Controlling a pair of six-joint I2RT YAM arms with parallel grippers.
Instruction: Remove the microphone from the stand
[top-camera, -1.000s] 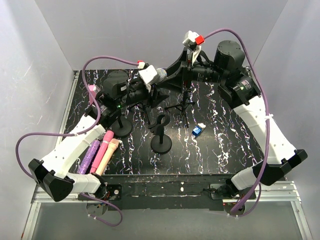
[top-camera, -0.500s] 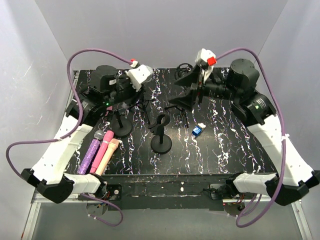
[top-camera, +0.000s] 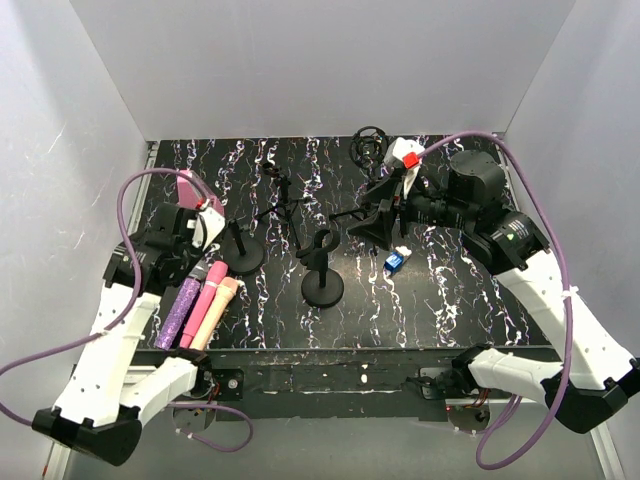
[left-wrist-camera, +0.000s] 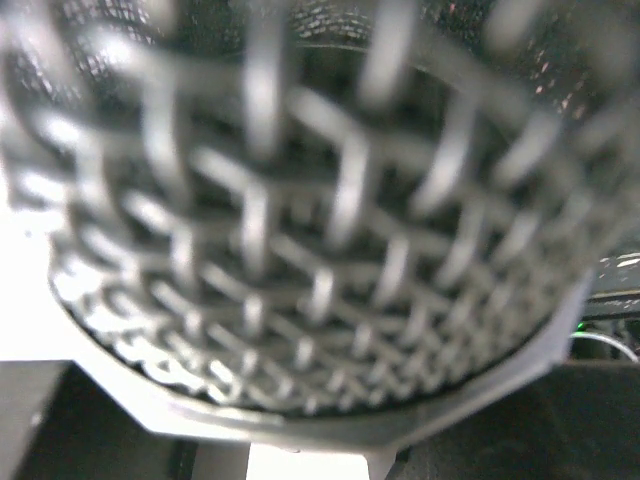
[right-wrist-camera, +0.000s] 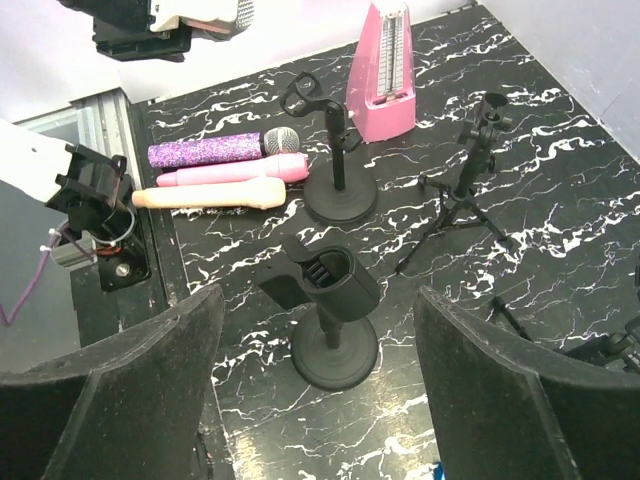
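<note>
On the table (top-camera: 460, 290), three loose microphones (top-camera: 205, 305) and two round-based stands (top-camera: 322, 288).

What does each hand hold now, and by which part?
Left hand grips a microphone close to its mesh head; exact spot hidden. Right hand holds nothing.

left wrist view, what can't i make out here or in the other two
Left wrist: the microphone mesh fills the blurred frame, hiding everything behind it.
Top external: the left gripper covers the microphone's body; the blue object is too small to identify.
Right wrist: the left gripper is cut off by the top edge.
</note>
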